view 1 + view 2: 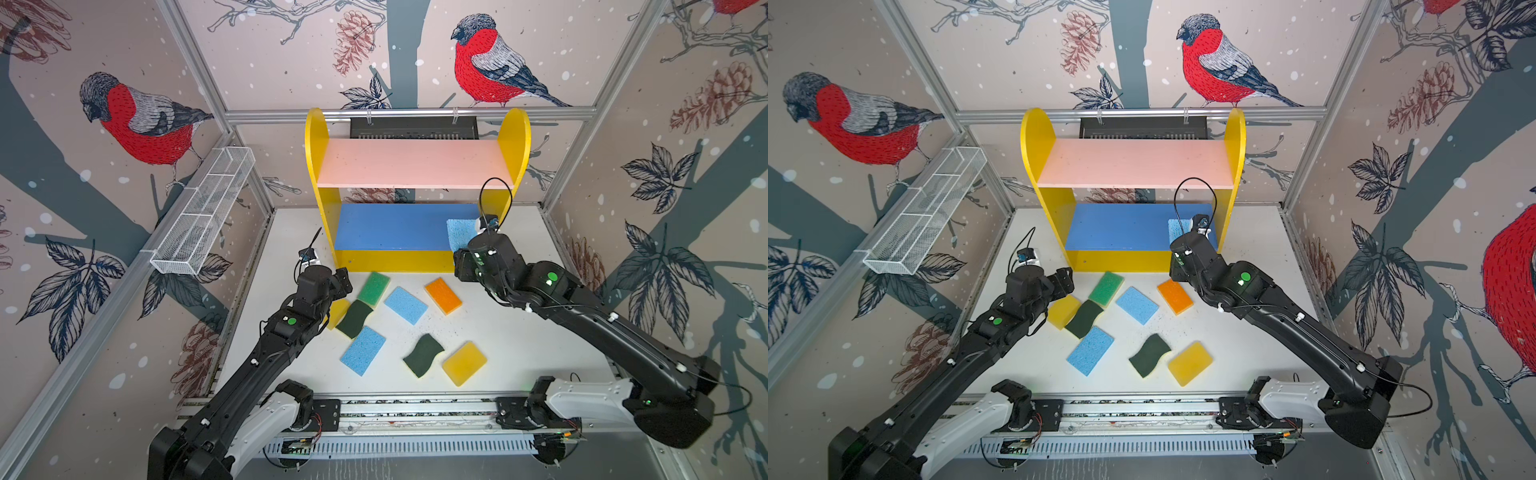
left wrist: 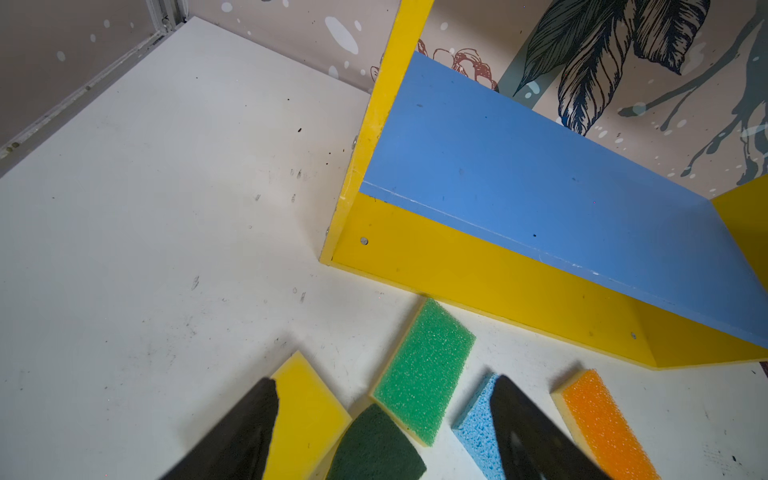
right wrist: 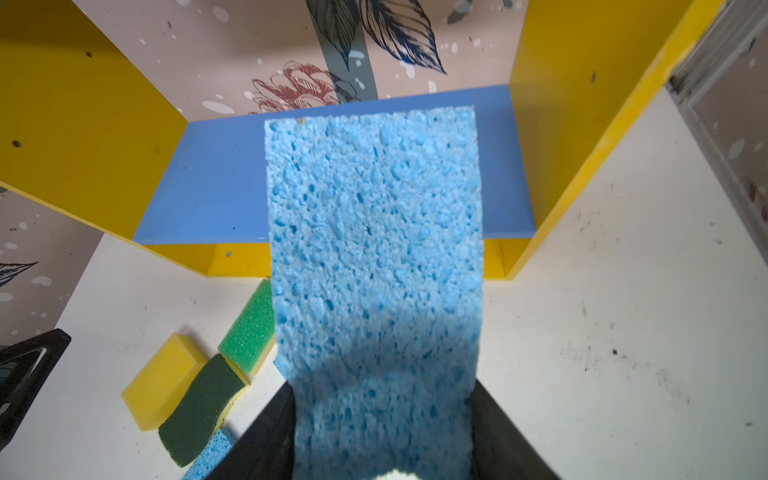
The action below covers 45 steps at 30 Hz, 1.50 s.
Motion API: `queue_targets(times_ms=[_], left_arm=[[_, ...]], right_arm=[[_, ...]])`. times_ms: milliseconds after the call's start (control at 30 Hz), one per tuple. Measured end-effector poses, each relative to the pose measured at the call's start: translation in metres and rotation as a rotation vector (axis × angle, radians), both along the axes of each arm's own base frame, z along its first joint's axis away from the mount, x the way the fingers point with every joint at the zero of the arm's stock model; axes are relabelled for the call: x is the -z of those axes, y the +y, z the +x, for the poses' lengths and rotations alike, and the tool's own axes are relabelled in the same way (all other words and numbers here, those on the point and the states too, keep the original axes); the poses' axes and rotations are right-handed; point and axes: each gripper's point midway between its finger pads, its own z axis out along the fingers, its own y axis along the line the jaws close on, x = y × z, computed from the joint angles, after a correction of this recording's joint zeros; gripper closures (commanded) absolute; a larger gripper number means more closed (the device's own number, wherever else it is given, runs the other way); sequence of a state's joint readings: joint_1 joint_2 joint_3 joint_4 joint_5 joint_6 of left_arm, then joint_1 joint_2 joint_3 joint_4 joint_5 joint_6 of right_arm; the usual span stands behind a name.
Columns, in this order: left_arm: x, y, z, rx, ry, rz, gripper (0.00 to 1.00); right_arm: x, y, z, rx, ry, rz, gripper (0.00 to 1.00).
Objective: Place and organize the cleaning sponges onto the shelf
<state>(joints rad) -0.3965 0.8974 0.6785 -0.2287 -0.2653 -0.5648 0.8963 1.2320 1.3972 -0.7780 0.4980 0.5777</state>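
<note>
Left claw (image 2: 384, 388), jaws apart and empty, hovers over loose sponges (image 1: 405, 305) scattered before the shelf (image 1: 316, 137), likely choosing one. Right claw (image 3: 382, 415) clamps a light blue sponge (image 3: 374, 228) tilted before the blue board (image 1: 390, 226), seemingly for setting on the shelf.

Blue middle board (image 1: 386, 226) open along its left and centre; right end blocked by the light blue sponge (image 1: 460, 232) clamped in the right gripper (image 3: 382, 436). Pink upper board (image 1: 411, 162) unobstructed. Green sponge (image 1: 374, 288) and orange sponge (image 1: 443, 296) lie just before the yellow base (image 1: 395, 262), crowding that approach. Table (image 1: 519, 353) free to the right.
</note>
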Motion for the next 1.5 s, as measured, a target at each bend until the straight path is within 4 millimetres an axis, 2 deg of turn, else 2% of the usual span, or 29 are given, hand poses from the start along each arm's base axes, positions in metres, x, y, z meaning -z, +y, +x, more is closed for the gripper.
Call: queue_targets(times_ms=[267, 500, 667, 900, 1100, 1500], left_arm=[[-0.016, 0.0, 0.006, -0.002, -0.031, 0.013, 0.19], [-0.029, 0.0, 0.014, -0.004, -0.053, 0.04, 0.19], [-0.038, 0.002, 0.017, -0.014, -0.075, 0.06, 0.18], [-0.038, 0.004, 0.021, -0.023, -0.073, 0.094, 0.18], [-0.034, 0.004, 0.025, -0.025, -0.063, 0.1, 0.18], [-0.035, 0.002, 0.03, -0.027, -0.072, 0.097, 0.17]], right_arm=[[-0.067, 0.003, 0.013, -0.018, -0.164, 0.0, 0.35], [-0.099, 0.007, 0.033, -0.019, -0.259, -0.073, 0.35], [-0.113, -0.004, 0.053, 0.018, -0.302, -0.112, 0.35], [-0.141, -0.017, 0.087, 0.063, -0.37, -0.105, 0.35], [-0.146, -0.017, 0.113, 0.061, -0.39, -0.126, 0.35], [-0.14, -0.027, 0.157, 0.093, -0.383, -0.133, 0.35]])
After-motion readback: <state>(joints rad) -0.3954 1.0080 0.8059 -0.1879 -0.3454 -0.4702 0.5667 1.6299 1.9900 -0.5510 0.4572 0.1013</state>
